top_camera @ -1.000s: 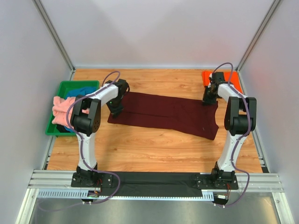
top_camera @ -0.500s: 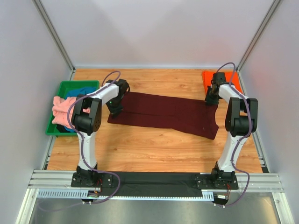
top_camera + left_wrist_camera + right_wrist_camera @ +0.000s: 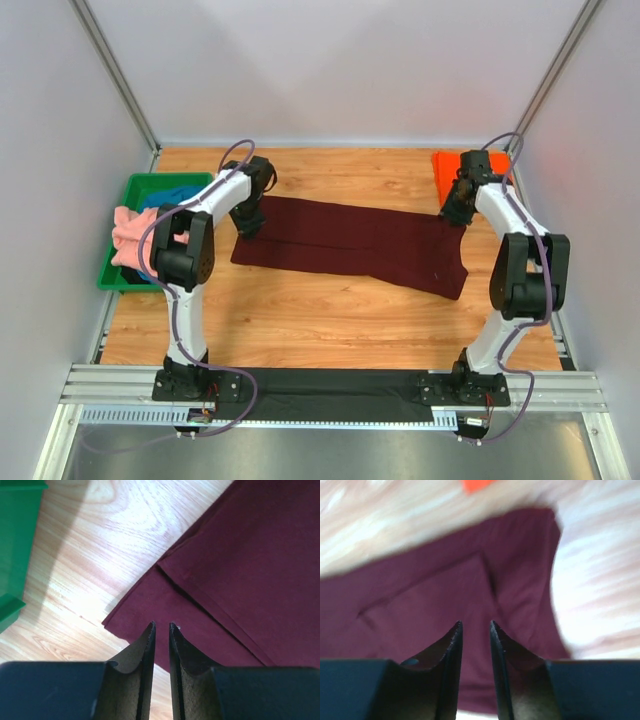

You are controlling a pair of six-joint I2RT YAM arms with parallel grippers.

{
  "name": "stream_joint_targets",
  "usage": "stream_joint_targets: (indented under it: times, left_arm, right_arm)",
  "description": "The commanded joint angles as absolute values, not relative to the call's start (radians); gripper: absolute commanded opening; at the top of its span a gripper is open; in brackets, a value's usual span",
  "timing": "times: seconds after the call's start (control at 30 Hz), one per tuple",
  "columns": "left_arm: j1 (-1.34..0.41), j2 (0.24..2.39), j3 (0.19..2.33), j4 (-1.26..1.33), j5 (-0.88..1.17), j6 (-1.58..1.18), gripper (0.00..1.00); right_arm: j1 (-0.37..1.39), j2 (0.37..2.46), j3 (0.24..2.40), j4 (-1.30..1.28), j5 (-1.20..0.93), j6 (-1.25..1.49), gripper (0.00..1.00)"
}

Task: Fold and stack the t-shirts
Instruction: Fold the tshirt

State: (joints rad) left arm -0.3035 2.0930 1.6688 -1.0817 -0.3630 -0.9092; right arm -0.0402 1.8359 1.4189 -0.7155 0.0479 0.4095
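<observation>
The large dark maroon t-shirt (image 3: 360, 242) lies flat across the middle of the table, folded lengthwise with a doubled edge (image 3: 240, 570) (image 3: 430, 605). My left gripper (image 3: 247, 222) (image 3: 161, 625) hovers over its left end, fingers a narrow gap apart with nothing between them. Above the shirt's far right corner my right gripper (image 3: 456, 212) (image 3: 476, 623) hangs slightly open and empty; its view is blurred. The orange t-shirt (image 3: 445, 168) (image 3: 479, 484) lies at the back right. A salmon-pink t-shirt (image 3: 130, 235) and a blue one (image 3: 170, 195) sit in the tray.
The green plastic tray (image 3: 120, 272) (image 3: 15, 540) stands at the table's left edge, close to the maroon shirt's left end. White walls enclose the table on three sides. Bare wood shows in front of and behind the shirt.
Both grippers have risen above the shirt's ends; the right arm has swung outward to the right. The maroon shirt lies unchanged.
</observation>
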Motion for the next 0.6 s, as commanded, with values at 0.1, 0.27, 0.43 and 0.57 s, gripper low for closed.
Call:
stream_joint_targets:
  times: [0.1,0.27,0.43,0.57]
  left_arm:
    - [-0.339,2.049,1.687,-1.094,-0.336,-0.844,0.23]
    - [-0.357,2.057,1.663,-1.106,-0.345,-0.831,0.23]
    - [-0.357,2.052,1.568,-1.058,-0.42,-0.838,0.23]
    - [-0.357,2.118,1.604,-1.153,-0.527,-0.868,0.23]
  right_arm:
    - [0.044,1.681,1.203,-0.808,-0.092,0.544,0.25]
    - [0.052,1.625,1.06,-0.799,-0.058,0.653,0.25]
    - [0.051,1.606,0.962,-0.755,0.067,0.695,0.24]
    - [0.052,1.611,0.919,-0.761,0.167,0.696,0.24]
